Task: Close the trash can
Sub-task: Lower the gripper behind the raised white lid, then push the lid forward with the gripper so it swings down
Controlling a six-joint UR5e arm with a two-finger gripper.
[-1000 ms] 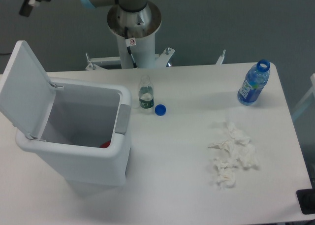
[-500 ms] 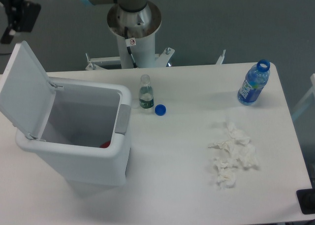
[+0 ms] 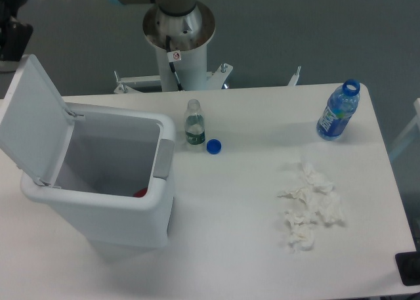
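Note:
The trash can (image 3: 105, 205) is a large white bin at the table's left, standing open. Its flat lid (image 3: 33, 126) is tipped up and back on the left side, and a grey latch tab (image 3: 163, 159) sits on the right rim. Something small and red (image 3: 140, 193) lies at the bottom inside. My gripper (image 3: 10, 42) shows only as a dark shape at the top left corner, just above and behind the lid's upper edge. It is apart from the lid, and its fingers are cut off by the frame edge.
A small clear bottle (image 3: 194, 124) without a cap stands right of the bin, with a blue cap (image 3: 213, 146) beside it. At the far right is a blue open bottle (image 3: 338, 112). Crumpled white tissues (image 3: 308, 208) lie on the right. The robot base (image 3: 178, 34) stands behind the table.
The gripper has moved left and downward, from above the lid's top toward the frame's left edge. The bin, lid and bottles have not moved.

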